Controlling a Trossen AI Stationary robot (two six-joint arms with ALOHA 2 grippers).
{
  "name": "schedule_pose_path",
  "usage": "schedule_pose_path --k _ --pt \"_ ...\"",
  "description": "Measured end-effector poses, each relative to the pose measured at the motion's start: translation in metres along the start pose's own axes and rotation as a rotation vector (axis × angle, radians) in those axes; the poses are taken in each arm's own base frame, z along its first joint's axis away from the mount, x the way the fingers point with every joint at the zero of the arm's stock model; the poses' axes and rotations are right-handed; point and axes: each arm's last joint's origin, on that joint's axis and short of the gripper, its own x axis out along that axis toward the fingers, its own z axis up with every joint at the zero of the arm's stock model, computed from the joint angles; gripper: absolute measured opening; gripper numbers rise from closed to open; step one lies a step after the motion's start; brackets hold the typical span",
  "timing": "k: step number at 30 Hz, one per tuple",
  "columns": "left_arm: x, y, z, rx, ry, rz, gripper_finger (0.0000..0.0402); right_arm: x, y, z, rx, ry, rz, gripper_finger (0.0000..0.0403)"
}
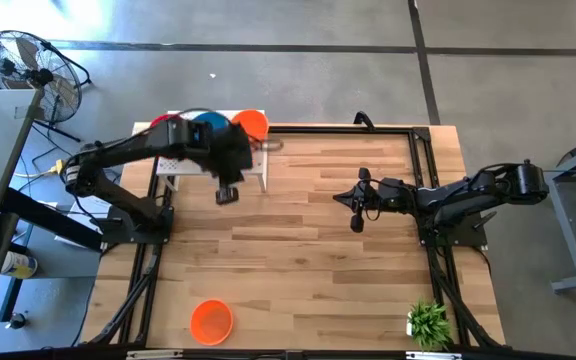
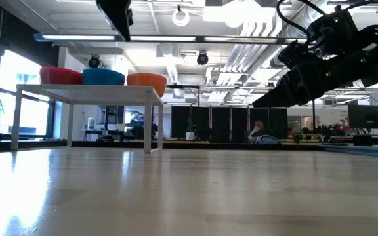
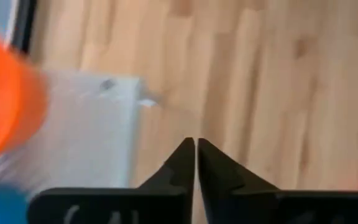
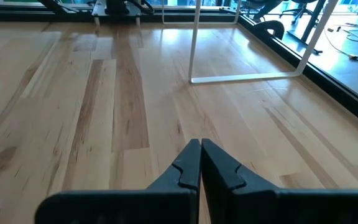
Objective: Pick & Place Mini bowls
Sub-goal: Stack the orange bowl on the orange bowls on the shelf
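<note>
Standing on the white stand [image 2: 90, 93] are red [image 2: 61, 75], blue [image 2: 103, 77] and orange bowls [image 2: 147, 80] (another orange bowl [image 1: 211, 320] lies well apart). Beside the stand hovers the left gripper [image 3: 196, 154], fingers together, empty; farther right waits the right gripper [image 4: 200, 155], likewise closed.

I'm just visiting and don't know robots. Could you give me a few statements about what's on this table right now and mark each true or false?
1. Red, blue and orange bowls sit on the white stand. True: the red bowl, blue bowl and orange bowl stand in a row on top.
2. The left end effector is holding a bowl. False: its fingers are shut with nothing between them.
3. Another orange bowl lies alone on the table, far from the stand. True.
4. The right end effector is open wide. False: it is shut, empty, above bare wood.
5. A green plant stands on the stand. False: it is at a table corner.
</note>
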Motion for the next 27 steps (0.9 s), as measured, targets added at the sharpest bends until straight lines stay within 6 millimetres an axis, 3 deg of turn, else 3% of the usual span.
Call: schedule_pose_path --k 3,6,11,16,18,27 --pt "0.002 -0.022 0.004 0.019 -0.038 -0.041 0.0004 0.000 0.000 0.000 0.000 0.000 0.001 0.0001" --pt "0.017 -0.043 0.006 0.035 -0.080 -0.040 0.0002 0.000 0.000 0.000 0.000 0.000 0.012 0.0002" --pt "0.041 -0.064 -0.014 0.026 -0.160 -0.064 0.0001 0.000 0.001 0.000 0.000 0.000 0.021 0.0001" --pt "0.080 -0.084 -0.040 -0.025 -0.197 -0.164 0.0001 0.000 0.001 0.000 0.002 0.000 0.021 0.0002" --pt "0.084 -0.092 -0.057 -0.056 -0.116 -0.188 0.0000 0.000 0.001 0.000 0.001 0.001 0.021 0.0001" --pt "0.074 -0.149 -0.081 -0.057 -0.053 -0.306 0.0003 0.001 0.001 0.000 0.001 -0.006 0.021 0.0001"
